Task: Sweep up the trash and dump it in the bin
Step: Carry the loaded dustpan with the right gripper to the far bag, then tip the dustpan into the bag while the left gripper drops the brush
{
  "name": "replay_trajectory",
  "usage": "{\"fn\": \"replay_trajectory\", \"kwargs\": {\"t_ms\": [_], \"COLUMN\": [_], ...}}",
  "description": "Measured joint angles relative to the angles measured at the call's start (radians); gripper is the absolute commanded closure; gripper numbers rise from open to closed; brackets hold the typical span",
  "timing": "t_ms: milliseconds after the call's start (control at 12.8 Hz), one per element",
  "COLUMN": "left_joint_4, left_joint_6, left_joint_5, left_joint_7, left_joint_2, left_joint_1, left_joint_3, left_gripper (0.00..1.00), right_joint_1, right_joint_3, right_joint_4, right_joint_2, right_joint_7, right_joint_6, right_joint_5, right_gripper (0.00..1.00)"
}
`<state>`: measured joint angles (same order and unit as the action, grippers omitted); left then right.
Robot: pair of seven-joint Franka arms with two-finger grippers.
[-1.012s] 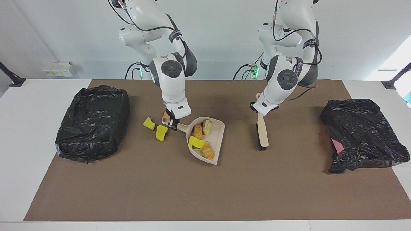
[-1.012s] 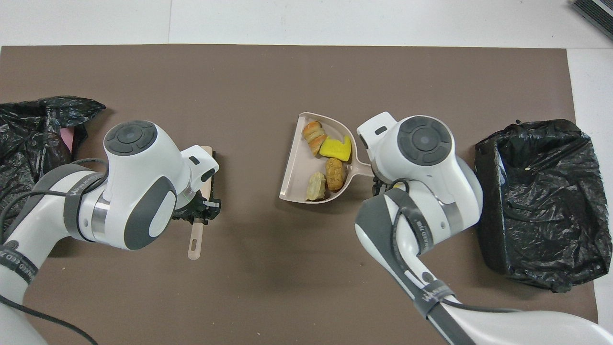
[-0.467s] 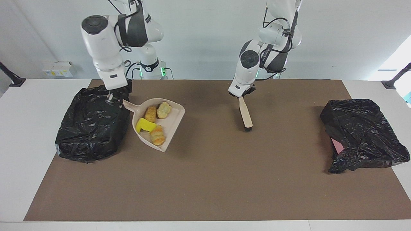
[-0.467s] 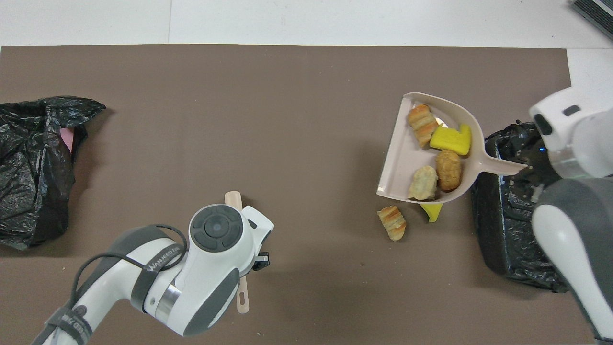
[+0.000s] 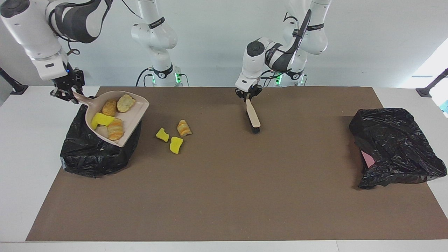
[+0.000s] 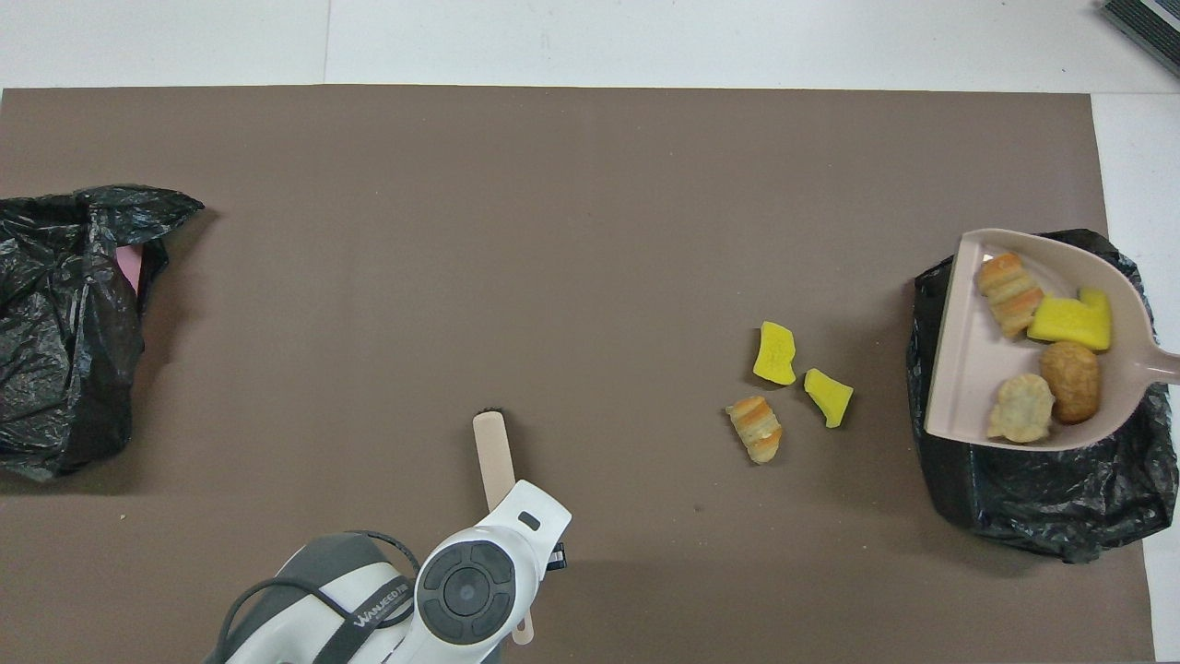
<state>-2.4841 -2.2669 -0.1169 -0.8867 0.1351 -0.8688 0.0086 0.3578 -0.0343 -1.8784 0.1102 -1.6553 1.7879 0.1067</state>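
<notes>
My right gripper (image 5: 68,93) is shut on the handle of the beige dustpan (image 5: 135,112), held up over the black-lined bin (image 5: 91,157). The pan holds several pieces of trash: a yellow sponge chunk (image 5: 101,120) and three bread pieces (image 5: 114,128). It shows in the overhead view (image 6: 959,369) over the bin (image 6: 1032,493). Three scraps lie on the mat beside the bin: two sponge chunks (image 5: 162,134) (image 6: 774,353) and a croissant piece (image 5: 183,127) (image 6: 756,429). My left gripper (image 5: 248,96) is shut on the brush (image 5: 252,117) handle, bristles down toward the mat.
A second black bag (image 5: 395,147) with a pink thing inside lies at the left arm's end of the brown mat (image 5: 224,196). It also shows in the overhead view (image 6: 64,323). White table edges surround the mat.
My right gripper has carried the dustpan higher and from beside the bin to over it. My left gripper has drawn the brush toward the robots. The three loose scraps stayed put.
</notes>
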Motion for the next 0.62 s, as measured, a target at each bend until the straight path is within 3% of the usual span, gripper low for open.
{"fn": "replay_trajectory", "kwargs": {"t_ms": [312, 623], "left_joint_4": [0.028, 0.136], "left_joint_6": [0.001, 0.082], "left_joint_5": [-0.001, 0.000], "left_joint_7": [0.003, 0.197], "left_joint_2": [-0.005, -0.032], "left_joint_1": [0.029, 0.211], "left_joint_3": [0.025, 0.034], "left_gripper": [0.00, 0.00], "right_joint_1": [0.056, -0.009], "right_joint_3": [0.002, 0.012], "right_joint_4": [-0.010, -0.098], "right_joint_2": [0.004, 0.018], "right_joint_7": [-0.064, -0.064], "right_joint_6": [0.025, 0.084], "right_joint_5": [0.209, 0.389], "right_gripper": [1.00, 1.00]}}
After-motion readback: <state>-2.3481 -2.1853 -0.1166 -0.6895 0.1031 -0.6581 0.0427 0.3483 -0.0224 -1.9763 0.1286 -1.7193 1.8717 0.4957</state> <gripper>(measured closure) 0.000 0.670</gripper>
